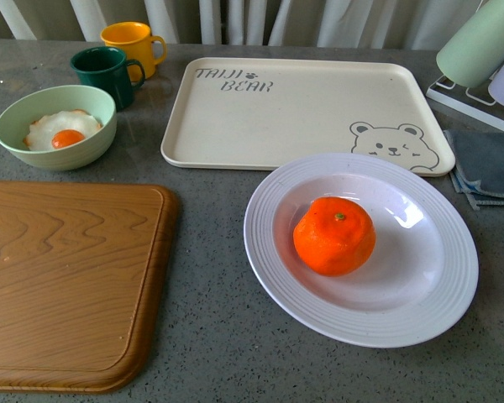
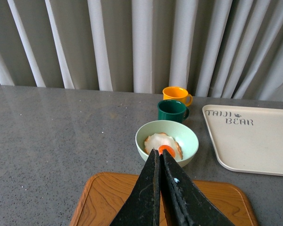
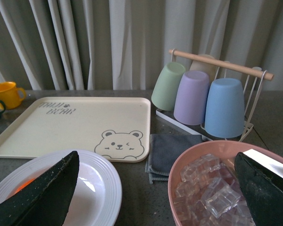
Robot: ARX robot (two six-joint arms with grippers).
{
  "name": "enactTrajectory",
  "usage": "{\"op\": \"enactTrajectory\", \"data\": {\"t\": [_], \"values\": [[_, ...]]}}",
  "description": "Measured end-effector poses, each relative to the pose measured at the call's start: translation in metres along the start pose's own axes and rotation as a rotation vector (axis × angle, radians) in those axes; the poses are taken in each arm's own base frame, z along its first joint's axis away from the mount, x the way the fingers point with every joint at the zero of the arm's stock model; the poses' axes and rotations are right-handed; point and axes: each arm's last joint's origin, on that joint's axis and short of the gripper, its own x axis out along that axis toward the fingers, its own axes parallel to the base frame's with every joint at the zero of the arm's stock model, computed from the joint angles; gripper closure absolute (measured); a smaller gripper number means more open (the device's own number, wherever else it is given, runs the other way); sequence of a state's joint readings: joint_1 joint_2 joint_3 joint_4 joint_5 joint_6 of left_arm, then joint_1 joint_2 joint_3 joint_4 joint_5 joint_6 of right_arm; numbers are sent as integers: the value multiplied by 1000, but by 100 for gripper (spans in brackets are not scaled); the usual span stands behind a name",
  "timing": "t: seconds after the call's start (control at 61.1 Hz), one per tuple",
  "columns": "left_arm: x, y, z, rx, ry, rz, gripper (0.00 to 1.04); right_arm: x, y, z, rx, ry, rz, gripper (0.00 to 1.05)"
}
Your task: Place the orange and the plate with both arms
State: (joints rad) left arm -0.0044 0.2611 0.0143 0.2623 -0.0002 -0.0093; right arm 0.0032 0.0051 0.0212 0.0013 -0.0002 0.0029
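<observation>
The orange point(image 1: 334, 236) sits in the well of the white plate point(image 1: 260, 227), near right, just in front of the bear tray point(image 1: 294, 109), so it likely can't roll. The left gripper point(image 2: 160, 157) hangs clenched and empty over the cutting board point(image 1: 67, 277). The right gripper point(image 3: 156, 160) gapes wide, holding nothing.

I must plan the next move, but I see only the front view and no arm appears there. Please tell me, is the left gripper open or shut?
Observer: The left gripper is shut, with nothing between its fingers. It points toward the green bowl.
Operator: And the right one?
Observer: The right gripper is wide open and holds nothing. The plate lies by one of its fingers.
Operator: Is there anything near it that I cannot see?
Observer: Yes, a pink bowl full of ice cubes, close to the grey cloth.
</observation>
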Motion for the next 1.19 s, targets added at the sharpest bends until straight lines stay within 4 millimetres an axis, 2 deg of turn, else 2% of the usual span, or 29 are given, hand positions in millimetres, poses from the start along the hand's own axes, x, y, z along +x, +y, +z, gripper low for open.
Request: {"op": "enactTrajectory", "data": {"t": [0.327, 0.426, 0.655, 0.687, 0.982, 1.08, 1.195], "values": [[-6, 0, 0, 0, 0, 0, 103, 0, 0, 0, 0, 0, 0, 9], [-16, 0, -4, 1, 14, 0, 103, 0, 0, 0, 0, 0, 0, 9], [-16, 0, -4, 1, 17, 1, 103, 0, 0, 0, 0, 0, 0, 9], [-16, 0, -4, 1, 17, 2, 99, 0, 0, 0, 0, 0, 0, 9], [-16, 0, -4, 1, 17, 1, 46, 0, 0, 0, 5, 7, 10, 9], [-16, 0, -4, 1, 17, 1, 29, 3, -1, -6, 233, 333, 150, 9], [-16, 0, -4, 2, 17, 1, 9, 12, 0, -13, 416, 469, 147, 9]]}}
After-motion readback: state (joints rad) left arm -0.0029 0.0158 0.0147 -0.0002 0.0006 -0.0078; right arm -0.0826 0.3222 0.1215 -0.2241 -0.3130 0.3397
